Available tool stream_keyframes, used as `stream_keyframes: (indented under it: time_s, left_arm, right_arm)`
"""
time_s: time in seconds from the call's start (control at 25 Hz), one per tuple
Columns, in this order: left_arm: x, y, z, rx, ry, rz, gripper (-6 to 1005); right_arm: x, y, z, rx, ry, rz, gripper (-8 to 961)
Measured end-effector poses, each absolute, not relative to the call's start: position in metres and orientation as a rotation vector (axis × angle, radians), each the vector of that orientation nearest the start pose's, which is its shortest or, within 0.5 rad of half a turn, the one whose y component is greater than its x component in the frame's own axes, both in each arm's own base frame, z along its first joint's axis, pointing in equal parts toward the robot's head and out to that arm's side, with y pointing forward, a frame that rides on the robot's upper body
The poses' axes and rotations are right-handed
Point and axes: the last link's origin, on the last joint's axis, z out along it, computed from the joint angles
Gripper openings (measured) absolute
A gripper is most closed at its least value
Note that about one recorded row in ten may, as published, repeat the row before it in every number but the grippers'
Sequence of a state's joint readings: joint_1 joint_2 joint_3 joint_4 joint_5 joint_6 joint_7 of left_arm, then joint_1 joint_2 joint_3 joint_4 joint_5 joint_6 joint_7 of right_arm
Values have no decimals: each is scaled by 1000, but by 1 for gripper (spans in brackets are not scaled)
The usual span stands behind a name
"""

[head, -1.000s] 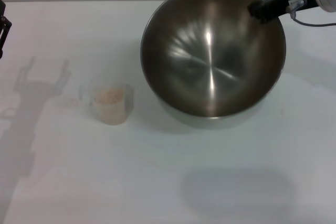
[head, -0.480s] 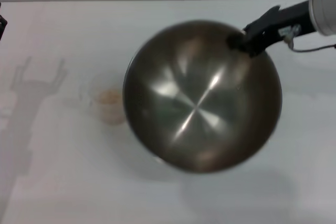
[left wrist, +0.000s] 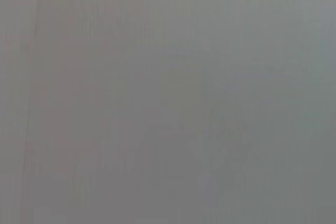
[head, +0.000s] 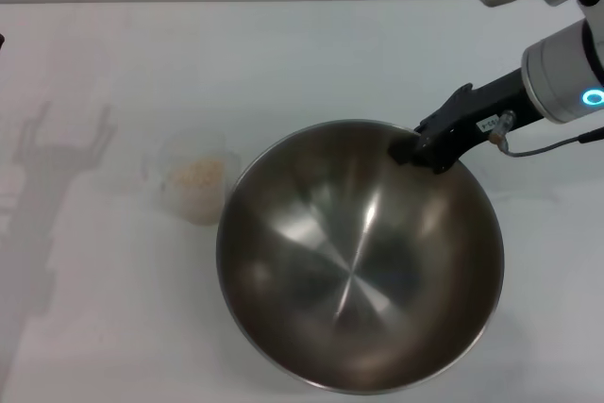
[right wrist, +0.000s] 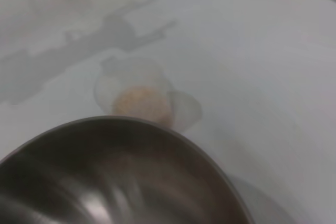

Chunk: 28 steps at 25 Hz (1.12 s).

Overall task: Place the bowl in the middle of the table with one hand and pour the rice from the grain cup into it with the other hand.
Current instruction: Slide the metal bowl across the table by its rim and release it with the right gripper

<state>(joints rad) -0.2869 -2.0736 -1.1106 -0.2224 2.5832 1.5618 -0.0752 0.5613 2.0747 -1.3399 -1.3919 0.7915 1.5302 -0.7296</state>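
The steel bowl [head: 359, 261] fills the front middle of the head view, tilted, its rim just beside the grain cup. My right gripper [head: 408, 151] is shut on the bowl's far right rim. I cannot tell whether the bowl rests on the table [head: 283, 54] or hangs above it. The clear grain cup [head: 193, 178] stands left of the bowl with rice [head: 196, 175] in it. The right wrist view shows the bowl's rim [right wrist: 115, 177] with the cup [right wrist: 137, 88] and rice [right wrist: 139, 103] beyond it. My left gripper is out of view; the left wrist view is plain grey.
A shadow of the left arm [head: 52, 153] lies on the table at the far left. The table's far edge [head: 236, 1] runs along the back. My right arm [head: 562, 73] reaches in from the back right.
My right gripper has carried the bowl from the back right toward the front middle of the table, close beside the cup. The cup has not moved.
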Motion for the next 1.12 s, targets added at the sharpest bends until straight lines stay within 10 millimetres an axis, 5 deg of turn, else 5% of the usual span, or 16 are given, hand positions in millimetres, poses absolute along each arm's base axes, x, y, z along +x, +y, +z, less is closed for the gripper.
stream_keyframes:
  time_s: [0.76, 1.12]
  left_arm:
    - [-312, 279, 26, -1433, -205, -889, 813]
    - [-312, 279, 27, -1428, -203, -892, 813]
  right_arm:
    - [180, 359, -15, -2743, 901, -347, 136]
    - [166, 361, -10, -2745, 828, -326, 159]
